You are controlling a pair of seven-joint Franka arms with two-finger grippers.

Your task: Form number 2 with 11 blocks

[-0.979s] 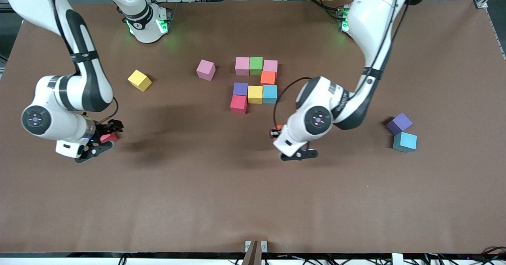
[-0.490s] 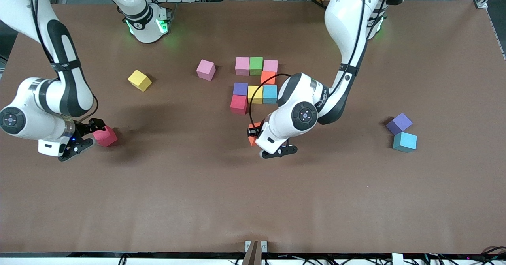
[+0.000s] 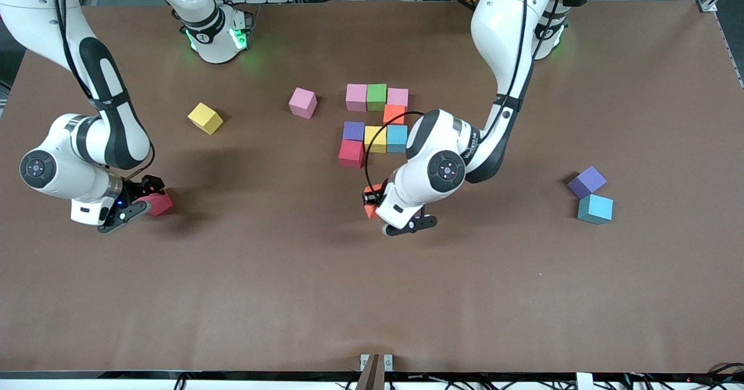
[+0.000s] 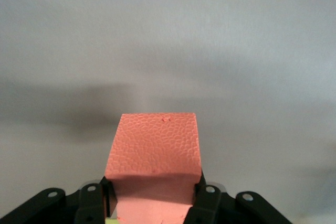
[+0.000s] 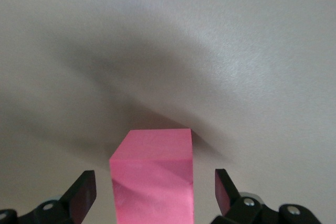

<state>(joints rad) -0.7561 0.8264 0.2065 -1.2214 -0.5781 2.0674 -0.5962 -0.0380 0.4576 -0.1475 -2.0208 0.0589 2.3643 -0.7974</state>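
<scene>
Eight blocks form a partial number 2 [image 3: 376,124] mid-table: a pink, green, pink row, an orange block [image 3: 394,114], a purple, yellow, light blue row, and a red block [image 3: 351,153]. My left gripper [image 3: 375,199] is shut on a second orange block [image 3: 371,194] [image 4: 155,148] over bare table, close to that red block. My right gripper [image 3: 142,199] [image 5: 152,195] is open and low at the right arm's end. Its fingers [image 5: 84,195] stand on either side of a loose red block [image 3: 160,204] [image 5: 153,177], with gaps on both sides.
A loose pink block [image 3: 303,102] and a yellow block [image 3: 205,117] lie between the figure and the right arm's end. A purple block [image 3: 587,181] and a teal block [image 3: 595,208] touch each other toward the left arm's end. The brown table [image 3: 372,297] stretches wide nearer the camera.
The left gripper carried the orange block toward the right arm's end, then nearly stopped. The right gripper drew back off the red block, then returned around it.
</scene>
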